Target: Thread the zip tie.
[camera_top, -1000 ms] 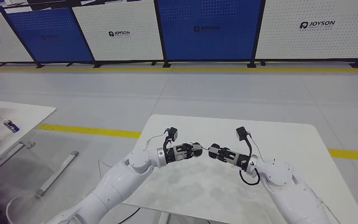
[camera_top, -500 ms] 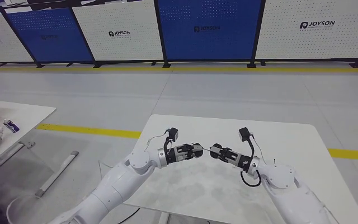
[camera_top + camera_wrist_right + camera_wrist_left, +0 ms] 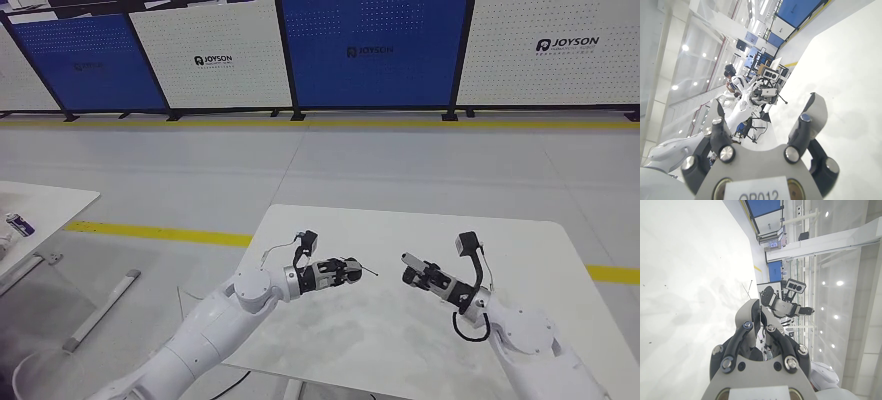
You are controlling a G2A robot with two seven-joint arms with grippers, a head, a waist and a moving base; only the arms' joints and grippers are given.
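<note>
Looking down from the top camera, I have both arms over the white rectangular surface (image 3: 520,250), their wrists turned in so the two grippers face each other across a clear gap near the middle.

The left gripper (image 3: 352,268) sits at 9 o'clock of that gap. Its fingers (image 3: 755,313) are pressed together on the thin black plastic zip tie (image 3: 368,269). Only a short length sticks out past the fingertips, pointing toward 3 o'clock, straight at the other arm. My left wrist camera shows the strip pinched between the dark pads, and its free part stands out as a fine dark line with a small knob at the tip. A second fine line beside it is its shadow on the surface. From the right wrist camera, the same knobbed end juts out of the far gripper.

The right gripper (image 3: 410,264) is at 3 o'clock of the gap, apart from the zip tie's tip and not touching it. Its fingers (image 3: 814,102) are spread wide with nothing between them. I cannot make out whether the strip is looped anywhere along its hidden length.
</note>
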